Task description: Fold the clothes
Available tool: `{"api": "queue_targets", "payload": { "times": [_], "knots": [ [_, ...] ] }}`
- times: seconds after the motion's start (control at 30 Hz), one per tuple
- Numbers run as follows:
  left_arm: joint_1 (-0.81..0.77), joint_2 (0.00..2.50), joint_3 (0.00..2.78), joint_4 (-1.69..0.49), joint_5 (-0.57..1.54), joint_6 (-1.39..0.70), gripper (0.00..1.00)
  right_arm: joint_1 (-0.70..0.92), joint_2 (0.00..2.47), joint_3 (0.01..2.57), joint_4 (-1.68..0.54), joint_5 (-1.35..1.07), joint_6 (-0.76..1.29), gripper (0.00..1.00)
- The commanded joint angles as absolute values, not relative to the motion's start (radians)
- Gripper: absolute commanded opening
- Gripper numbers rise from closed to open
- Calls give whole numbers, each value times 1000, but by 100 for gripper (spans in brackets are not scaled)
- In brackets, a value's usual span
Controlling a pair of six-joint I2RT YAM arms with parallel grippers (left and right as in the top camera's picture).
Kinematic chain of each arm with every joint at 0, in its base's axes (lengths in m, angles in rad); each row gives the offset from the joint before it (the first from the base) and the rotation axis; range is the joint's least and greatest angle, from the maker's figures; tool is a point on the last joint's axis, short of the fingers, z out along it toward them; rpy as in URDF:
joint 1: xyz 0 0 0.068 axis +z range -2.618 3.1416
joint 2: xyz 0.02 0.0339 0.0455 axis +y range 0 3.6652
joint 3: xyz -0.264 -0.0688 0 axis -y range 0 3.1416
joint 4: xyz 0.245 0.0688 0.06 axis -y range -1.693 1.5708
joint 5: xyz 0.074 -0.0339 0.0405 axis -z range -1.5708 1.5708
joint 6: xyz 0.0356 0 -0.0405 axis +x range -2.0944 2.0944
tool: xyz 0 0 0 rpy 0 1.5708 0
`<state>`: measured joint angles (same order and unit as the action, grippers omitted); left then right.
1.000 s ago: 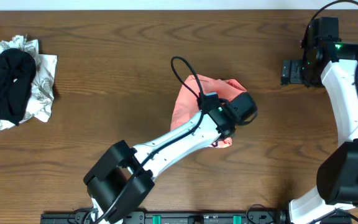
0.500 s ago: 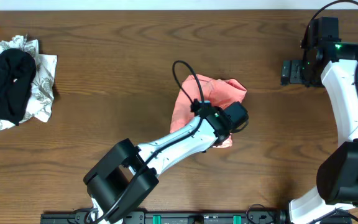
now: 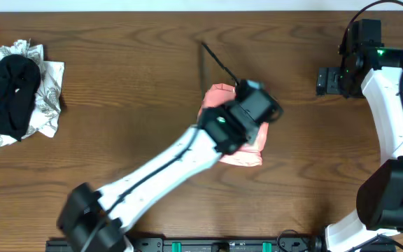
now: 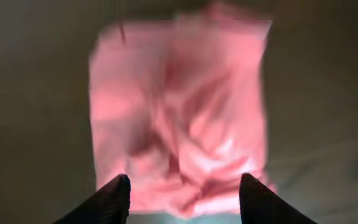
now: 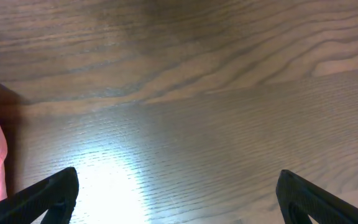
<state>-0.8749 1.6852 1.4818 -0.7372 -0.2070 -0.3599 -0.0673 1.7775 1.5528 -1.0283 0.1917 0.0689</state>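
- T-shirt (image 3: pixel 243 152): salmon-pink, lies bunched in a compact, roughly rectangular bundle near the middle of the table (image 3: pixel 117 56); its upper and middle parts are hidden under the left arm (image 3: pixel 159 171) in the overhead view
- T-shirt, change: a second ago a flap stuck out at its upper right edge; that edge is now hidden under the left gripper, and the bundle is at the same spot on the table
- T-shirt, left wrist view (image 4: pixel 179 112): the whole bundle shows below the camera, creased and blurred
- Left gripper (image 4: pixel 187 196): the fingers (image 4: pixel 118 198) stand apart with nothing between them; no fabric is held, and the shirt lies beneath them
- Left gripper, change: a second ago it was down at the lower right part of the shirt; it is now further up over the bundle, and the arm is motion-blurred and stretched out, its lower links shifted to the left
- Right gripper (image 3: pixel 327 80): parked near the far right edge of the table, well apart from the shirt; its fingers (image 5: pixel 48 193) are spread wide over bare wood and hold nothing
- Right arm (image 3: pixel 390 105): same pose as a second ago
- Cloth pile (image 3: pixel 12 91): black and patterned fabric at the left edge, unchanged
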Motion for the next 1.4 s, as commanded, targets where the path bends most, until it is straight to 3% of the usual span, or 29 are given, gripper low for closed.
{"api": "queue_targets", "payload": {
  "times": [0.0, 0.3, 0.53, 1.07, 1.13, 1.27, 1.37],
  "knots": [
    [-799, 1704, 1488, -691, -86, -231, 57, -71, 1781, 1549, -1029, 202, 85, 99],
    [-641, 1834, 1488, -584, 34, -86, 58, -71, 1781, 1549, -1029, 202, 85, 99],
    [-631, 1922, 1488, -575, 154, 15, 67, -71, 1781, 1549, -1029, 202, 85, 99],
    [-624, 2048, 1488, -484, 145, 14, 67, -71, 1781, 1549, -1029, 202, 85, 99],
    [-616, 2048, 1488, -478, 138, 14, 66, -71, 1781, 1549, -1029, 202, 85, 99],
    [-588, 2048, 1488, -474, 138, -1, 48, -71, 1781, 1549, -1029, 202, 85, 99],
    [-564, 2048, 1488, -473, 139, -13, 40, -71, 1781, 1549, -1029, 202, 85, 99]
  ]
}}
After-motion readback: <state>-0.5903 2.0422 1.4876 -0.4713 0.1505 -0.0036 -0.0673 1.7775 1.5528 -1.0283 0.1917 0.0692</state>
